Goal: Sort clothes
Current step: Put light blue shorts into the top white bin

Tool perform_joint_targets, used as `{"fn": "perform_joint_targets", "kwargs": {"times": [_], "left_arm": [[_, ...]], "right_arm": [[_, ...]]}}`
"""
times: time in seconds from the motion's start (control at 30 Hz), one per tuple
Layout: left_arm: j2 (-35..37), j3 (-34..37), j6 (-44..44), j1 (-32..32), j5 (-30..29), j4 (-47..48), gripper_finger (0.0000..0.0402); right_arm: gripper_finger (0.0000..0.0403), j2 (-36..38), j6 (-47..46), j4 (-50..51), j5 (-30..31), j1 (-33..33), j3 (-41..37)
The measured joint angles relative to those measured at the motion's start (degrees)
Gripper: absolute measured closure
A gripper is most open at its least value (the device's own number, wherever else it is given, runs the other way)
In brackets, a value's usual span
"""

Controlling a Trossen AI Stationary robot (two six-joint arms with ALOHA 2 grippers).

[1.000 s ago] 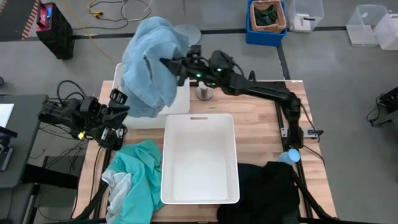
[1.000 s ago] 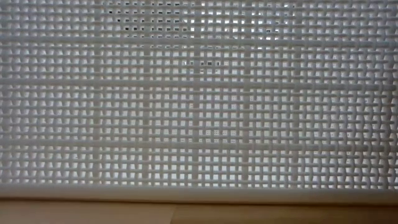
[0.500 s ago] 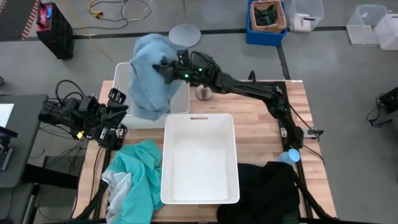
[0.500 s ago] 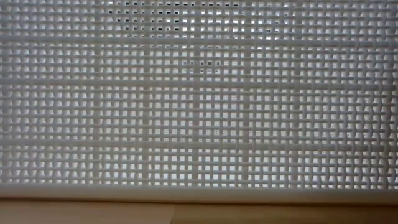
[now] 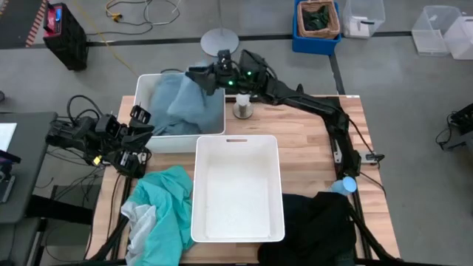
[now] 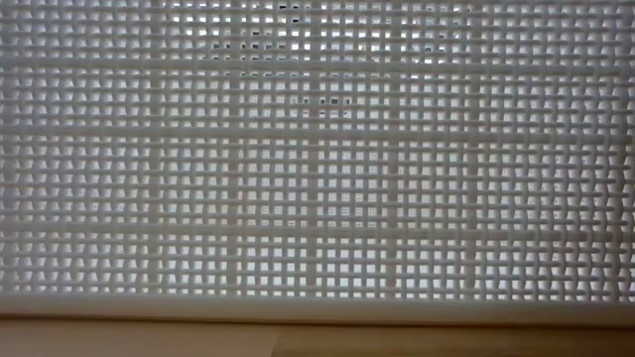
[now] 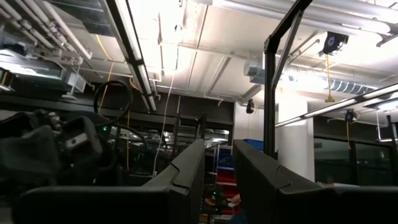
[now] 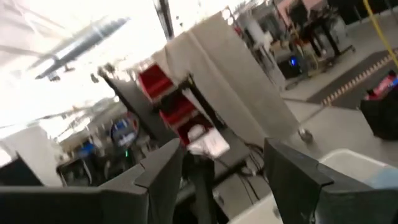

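The dusty light-blue garment [image 5: 183, 107] lies heaped inside the far-left white bin [image 5: 148, 87]. My right gripper [image 5: 195, 74] [image 8: 221, 155] hovers over that bin's far right corner, open, with nothing between its fingers. A bright teal garment with a pale part [image 5: 161, 214] rests on the table's near left corner. A black garment [image 5: 319, 223] is spread at the near right. My left gripper [image 5: 143, 122] [image 7: 219, 155] waits off the table's left edge, pointing up, its fingers slightly apart and empty.
A larger white bin [image 5: 275, 185] stands in the table's middle; its mesh wall [image 6: 317, 159] fills the low view. A small metal post [image 5: 242, 111] stands behind it. A small light-blue bottle [image 5: 344, 185] sits near the right edge. Bare wood shows at the far right.
My right gripper has let go of the light-blue garment. A second ago the garment hung bunched high above the far-left bin; it has sunk down and now lies inside the bin. The gripper has stayed above the bin's far right corner.
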State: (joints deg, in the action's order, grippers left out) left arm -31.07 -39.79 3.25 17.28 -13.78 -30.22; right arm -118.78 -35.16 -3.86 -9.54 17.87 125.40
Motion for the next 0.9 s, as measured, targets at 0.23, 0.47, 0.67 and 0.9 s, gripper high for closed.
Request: {"fn": "perform_joint_targets", "kwargs": {"times": [0.23,0.47,0.67,0.9], "left_arm": [[-0.02,0.00,0.15,0.00,-0.66,0.38,0.0321],[-0.02,0.00,-0.37,0.00,-0.66,0.37,0.0321],[-0.02,0.00,-1.42,0.00,-0.85,0.37,0.0321],[0.00,0.00,-2.21,0.00,-3.30,0.31,0.0321]], "right_arm": [[0.0168,0.19,2.65,12.64,-1.90,-0.84,-0.02],[0.0168,0.22,9.15,10.84,-5.72,-5.64,-0.02],[0.0168,0.19,14.63,10.54,-5.68,-11.85,-0.02],[0.0168,0.14,20.05,10.86,-4.41,-17.75,2.02]]}}
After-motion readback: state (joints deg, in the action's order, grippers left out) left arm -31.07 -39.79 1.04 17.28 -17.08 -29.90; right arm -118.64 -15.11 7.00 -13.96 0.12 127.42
